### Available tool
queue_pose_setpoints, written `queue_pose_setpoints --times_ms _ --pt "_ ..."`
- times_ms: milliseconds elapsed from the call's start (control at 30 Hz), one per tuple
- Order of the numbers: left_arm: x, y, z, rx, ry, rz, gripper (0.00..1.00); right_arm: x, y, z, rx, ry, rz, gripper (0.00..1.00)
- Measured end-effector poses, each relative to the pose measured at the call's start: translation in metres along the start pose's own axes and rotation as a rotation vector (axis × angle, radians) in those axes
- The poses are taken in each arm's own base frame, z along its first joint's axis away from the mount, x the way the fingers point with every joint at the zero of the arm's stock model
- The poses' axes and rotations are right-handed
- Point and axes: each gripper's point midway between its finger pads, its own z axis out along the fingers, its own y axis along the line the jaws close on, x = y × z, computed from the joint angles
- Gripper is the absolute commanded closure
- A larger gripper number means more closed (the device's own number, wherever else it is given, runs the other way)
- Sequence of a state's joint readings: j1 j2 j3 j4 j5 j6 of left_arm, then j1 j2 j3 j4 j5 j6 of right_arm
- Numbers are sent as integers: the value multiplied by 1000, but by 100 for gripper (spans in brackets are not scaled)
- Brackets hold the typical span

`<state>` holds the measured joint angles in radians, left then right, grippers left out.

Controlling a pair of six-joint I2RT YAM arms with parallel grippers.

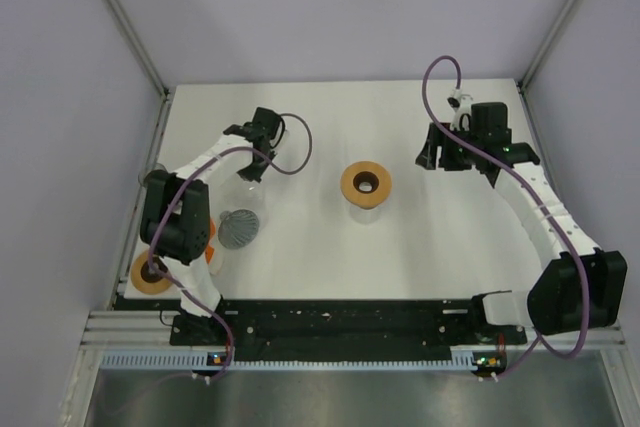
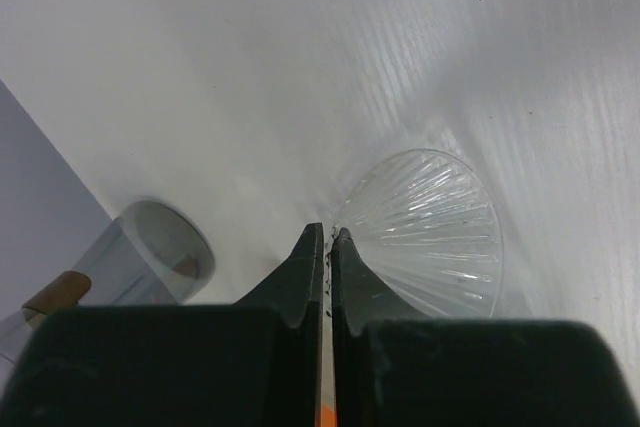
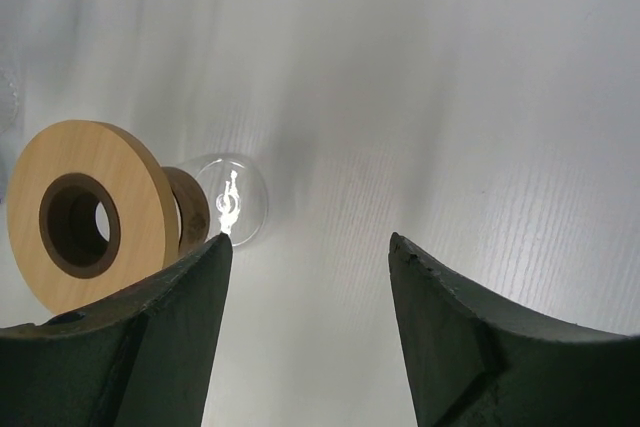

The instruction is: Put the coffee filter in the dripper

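Gripping coffee filter (image 2: 430, 237) rim, left gripper (image 2: 328, 237) apparently clamping shut on it; right gripper (image 3: 310, 239) hanging partly open beside dripper (image 1: 365, 183). Next: opening left gripper again.

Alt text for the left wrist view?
Shut left fingers fill the foreground; just past their tips a clear ribbed dripper rests on the white table. A glass vessel sits left, by the wall.

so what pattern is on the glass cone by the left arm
Clear glass cone with ribs fanning out toward its rim, best in the left wrist view.
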<state>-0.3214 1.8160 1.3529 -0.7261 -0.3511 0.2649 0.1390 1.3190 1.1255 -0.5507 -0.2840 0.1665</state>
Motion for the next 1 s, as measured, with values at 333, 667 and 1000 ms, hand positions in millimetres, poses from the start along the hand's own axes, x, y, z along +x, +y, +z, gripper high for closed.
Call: queue_pose_setpoints --times_ms 333,667,1000 --pt "-22 2 -15 60 -73 -42 100 -4 5 -7 -10 -25 -22 36" --pt "-98 0 -168 411 -562 -240 100 -19 117 -24 -185 -105 -272 33" --pt "-101 -38 -238 728 -654 -299 100 -78 265 -55 -445 -310 -387 39"
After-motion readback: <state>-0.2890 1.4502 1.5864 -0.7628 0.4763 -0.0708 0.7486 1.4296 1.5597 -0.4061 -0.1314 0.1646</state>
